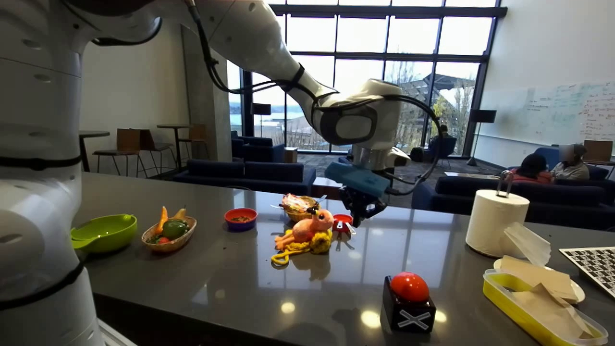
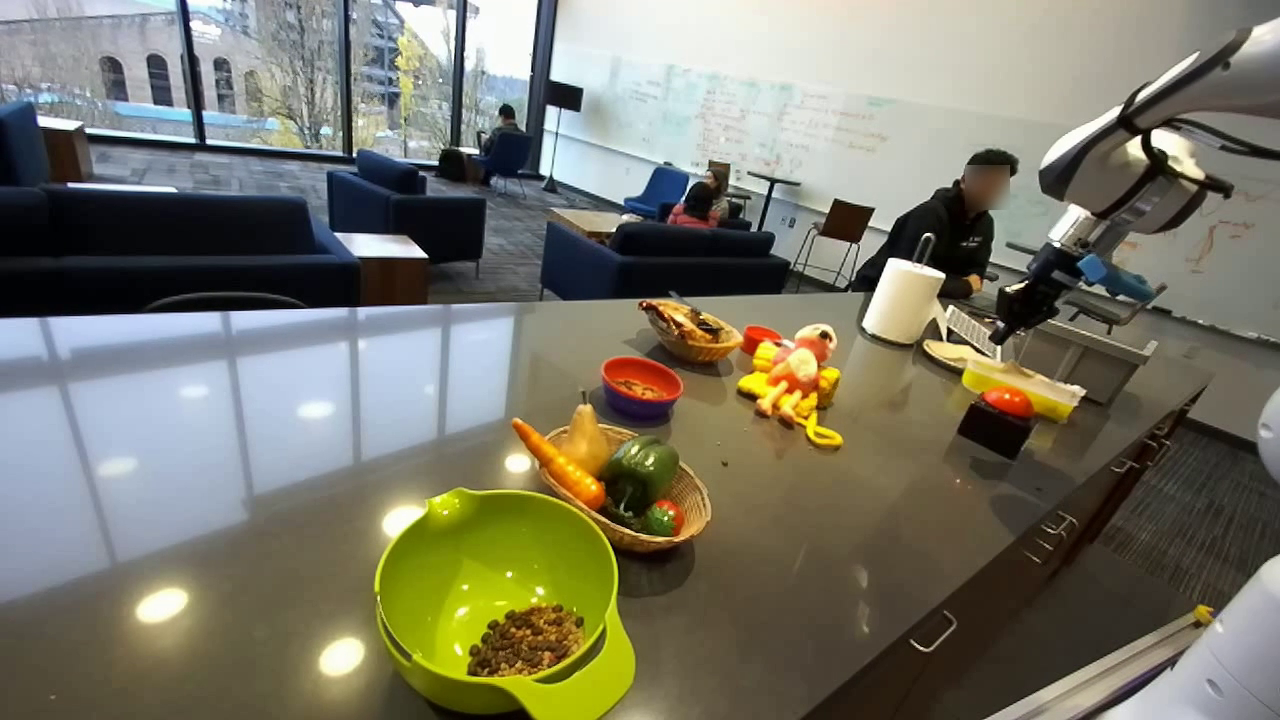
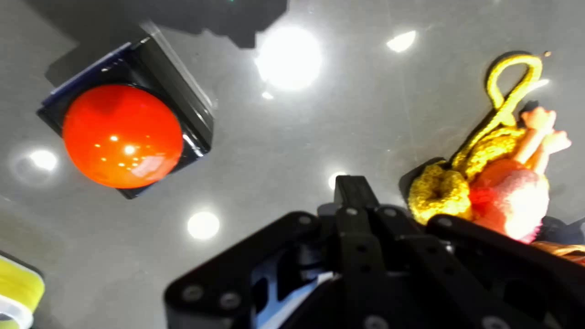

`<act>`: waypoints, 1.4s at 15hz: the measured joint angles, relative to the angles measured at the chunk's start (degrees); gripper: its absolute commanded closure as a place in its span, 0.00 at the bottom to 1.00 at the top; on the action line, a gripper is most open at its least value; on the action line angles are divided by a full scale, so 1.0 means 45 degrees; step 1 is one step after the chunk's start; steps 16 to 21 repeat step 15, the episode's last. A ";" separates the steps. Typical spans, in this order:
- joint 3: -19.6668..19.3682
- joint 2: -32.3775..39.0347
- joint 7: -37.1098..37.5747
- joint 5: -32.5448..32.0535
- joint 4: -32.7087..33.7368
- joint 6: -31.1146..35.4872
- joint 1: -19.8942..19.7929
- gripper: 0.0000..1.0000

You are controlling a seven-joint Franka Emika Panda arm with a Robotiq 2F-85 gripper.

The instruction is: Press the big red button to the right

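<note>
Two jaws, closed together with nothing visible between them, ended the tool [image 3: 355,186], which loomed nearest in the wrist view and hung in the air above the table [image 3: 274,146]. Below and off to one side sat the big red button [image 3: 122,136], its glossy dome upright on a black box base, untouched by the tool. The pink-and-yellow plush toy [image 3: 493,187] rested on the opposite side. My judgement was that the press remained to be done, and that a good one called for sideways travel at that height, away from the toy, until the closed tips stood over the crown of the dome; only then a straight, slow descent. Joined tips made a fitting plunger. A push on the flank could have skidded off or tipped the box, so centring mattered more than speed, with a firm stroke and a vertical lift afterwards. The yellow container [image 1: 510,306], near the button but apart, seemed the thing to avoid overshooting into. Farther off stood a paper-towel roll [image 1: 497,223], and beyond the table, dark blue sofas [image 1: 274,173].
</note>
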 measured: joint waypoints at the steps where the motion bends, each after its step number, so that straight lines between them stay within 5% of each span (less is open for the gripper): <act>1: -0.0012 -0.0346 -0.0010 -0.0018 -0.0349 0.0006 0.0354 1.00; 12: 0.0424 -0.3224 0.0502 -0.0889 -0.3041 0.0106 0.4696 1.00; 13: 0.0571 -0.3391 0.0622 -0.0923 -0.3193 0.0163 0.5047 0.88; 14: 0.0741 -0.3542 0.0778 -0.0929 -0.3337 0.0241 0.5405 0.98; 15: 0.0915 -0.3655 0.0916 -0.0930 -0.3469 0.0346 0.5740 0.93; 21: 0.0915 -0.3655 0.0916 -0.0930 -0.3469 0.0346 0.5740 0.93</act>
